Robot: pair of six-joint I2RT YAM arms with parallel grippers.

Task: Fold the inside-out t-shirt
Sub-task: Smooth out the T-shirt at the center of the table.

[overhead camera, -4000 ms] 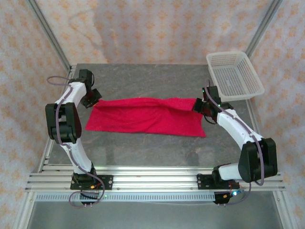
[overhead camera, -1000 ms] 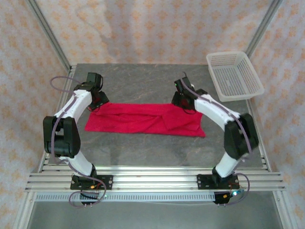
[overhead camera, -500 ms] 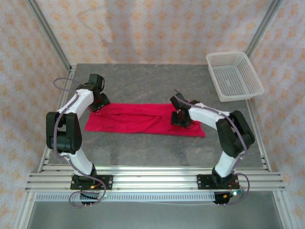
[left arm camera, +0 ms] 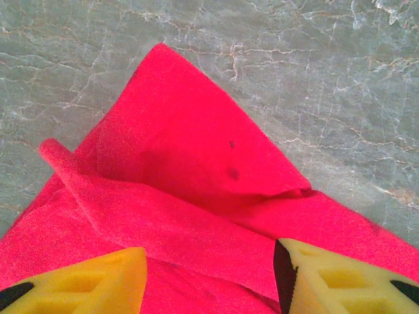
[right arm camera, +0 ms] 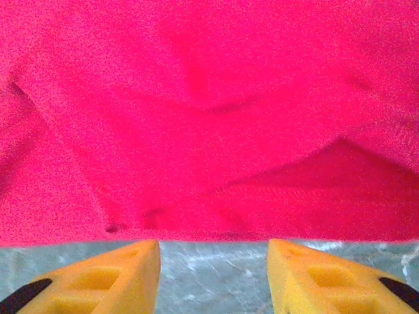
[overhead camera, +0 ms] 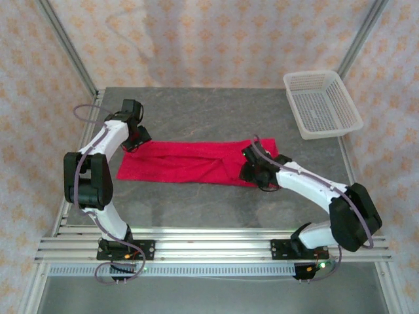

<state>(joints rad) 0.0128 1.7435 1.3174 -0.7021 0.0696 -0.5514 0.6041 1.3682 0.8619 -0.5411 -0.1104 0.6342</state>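
Observation:
The inside-out t-shirt (overhead camera: 183, 163) lies as a long crimson band across the middle of the grey table (overhead camera: 209, 111). My left gripper (overhead camera: 135, 140) hovers at the band's far left corner. In the left wrist view its yellow fingers (left arm camera: 340, 275) stand open over a soft fold of the shirt (left arm camera: 196, 150), and nothing is pinched. My right gripper (overhead camera: 252, 173) sits at the shirt's near edge, right of centre. In the right wrist view it (right arm camera: 213, 275) is open over bare table (right arm camera: 213, 258), just short of the cloth's hem (right arm camera: 209, 98).
A white mesh basket (overhead camera: 321, 104) stands at the back right corner of the table. Metal frame posts (overhead camera: 65, 46) rise at both back corners. Bare tabletop stretches behind the shirt and in front of it, up to the rail at the near edge.
My right gripper has swept from the shirt's far edge across the cloth to its near edge, and its jaws have widened. The left gripper has shifted a little and opened.

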